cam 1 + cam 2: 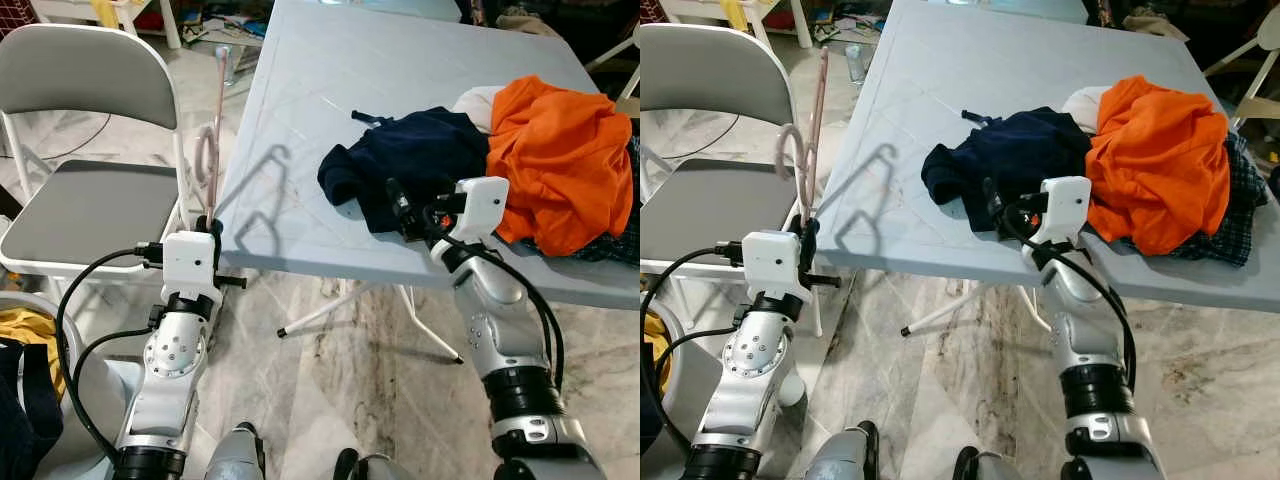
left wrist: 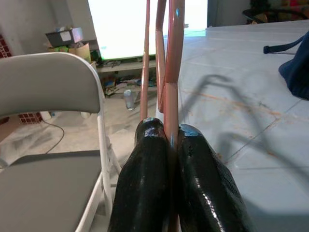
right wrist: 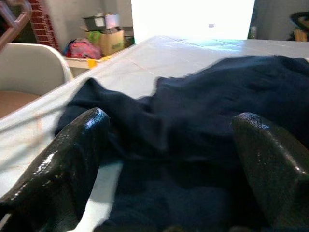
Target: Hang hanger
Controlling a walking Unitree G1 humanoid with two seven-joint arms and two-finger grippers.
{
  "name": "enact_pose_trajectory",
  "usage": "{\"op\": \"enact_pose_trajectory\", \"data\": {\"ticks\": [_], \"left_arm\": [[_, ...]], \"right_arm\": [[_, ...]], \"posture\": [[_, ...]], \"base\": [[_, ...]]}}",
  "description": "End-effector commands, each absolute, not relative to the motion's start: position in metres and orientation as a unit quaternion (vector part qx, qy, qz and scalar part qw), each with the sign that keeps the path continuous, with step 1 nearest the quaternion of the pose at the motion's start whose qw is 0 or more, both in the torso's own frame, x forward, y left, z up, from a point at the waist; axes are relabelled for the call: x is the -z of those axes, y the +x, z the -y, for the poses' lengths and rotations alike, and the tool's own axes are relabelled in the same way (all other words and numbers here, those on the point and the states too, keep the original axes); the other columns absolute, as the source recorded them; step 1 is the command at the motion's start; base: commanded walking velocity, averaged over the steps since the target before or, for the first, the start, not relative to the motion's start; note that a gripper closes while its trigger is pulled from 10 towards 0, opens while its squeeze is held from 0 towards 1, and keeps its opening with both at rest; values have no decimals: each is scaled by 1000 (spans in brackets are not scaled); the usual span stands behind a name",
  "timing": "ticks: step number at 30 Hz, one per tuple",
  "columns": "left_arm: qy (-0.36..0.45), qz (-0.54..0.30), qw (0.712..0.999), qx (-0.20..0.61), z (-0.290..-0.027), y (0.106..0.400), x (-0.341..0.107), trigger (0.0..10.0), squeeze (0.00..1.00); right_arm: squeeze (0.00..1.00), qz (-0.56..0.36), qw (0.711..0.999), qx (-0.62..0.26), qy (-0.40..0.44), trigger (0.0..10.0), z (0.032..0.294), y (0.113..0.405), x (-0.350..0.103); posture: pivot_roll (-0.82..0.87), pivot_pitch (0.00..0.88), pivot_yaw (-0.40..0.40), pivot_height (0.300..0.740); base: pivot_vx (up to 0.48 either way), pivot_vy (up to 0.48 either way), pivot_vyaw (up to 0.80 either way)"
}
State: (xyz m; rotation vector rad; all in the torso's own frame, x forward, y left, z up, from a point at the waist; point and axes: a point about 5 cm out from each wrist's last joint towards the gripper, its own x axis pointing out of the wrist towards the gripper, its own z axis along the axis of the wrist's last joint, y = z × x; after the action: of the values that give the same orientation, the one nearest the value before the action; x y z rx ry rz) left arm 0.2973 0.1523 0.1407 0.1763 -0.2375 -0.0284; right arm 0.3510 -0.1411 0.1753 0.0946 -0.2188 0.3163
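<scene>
- 2 arms show from the head views: the left gripper (image 1: 207, 222) is clamped on the pink hanger (image 1: 212, 130), whose long axis stands nearly upright just off the grey table (image 1: 330, 60) edge, beside the folding chair (image 1: 90, 190). The right gripper (image 1: 405, 215) sits at the navy garment (image 1: 420, 155), next to the orange cloth (image 1: 560, 150).
- Left wrist: both fingers (image 2: 149, 183) pinch the hanger's rod, no gap.
- Right wrist: fingers (image 3: 72, 159) spread wide around navy fabric, holding nothing; grey table top, cluttered room beyond.

Marble floor (image 1: 330, 400), grey folding chair (image 1: 90, 190)
</scene>
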Motion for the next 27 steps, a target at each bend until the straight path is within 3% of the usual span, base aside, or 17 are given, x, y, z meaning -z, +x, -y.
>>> {"op": "enact_pose_trajectory", "data": {"ticks": [1, 8, 27], "left_arm": [[89, 141, 985, 40, -136, 299, -149, 10000, 0], [92, 137, 986, 27, -138, 299, -147, 10000, 0], [99, 130, 986, 25, -139, 298, -143, 10000, 0]], "right_arm": [[0, 110, 980, -160, 43, 10000, 140, 348, -177], [0, 101, 981, -161, 48, 10000, 138, 347, -178], [0, 96, 979, -174, 43, 10000, 132, 349, -179]], "posture": [[183, 154, -63, 740], [191, 158, -72, 740], [196, 164, -74, 740]], "base": [[0, 0, 0], [0, 0, 0], [-308, 0, 0]]}}
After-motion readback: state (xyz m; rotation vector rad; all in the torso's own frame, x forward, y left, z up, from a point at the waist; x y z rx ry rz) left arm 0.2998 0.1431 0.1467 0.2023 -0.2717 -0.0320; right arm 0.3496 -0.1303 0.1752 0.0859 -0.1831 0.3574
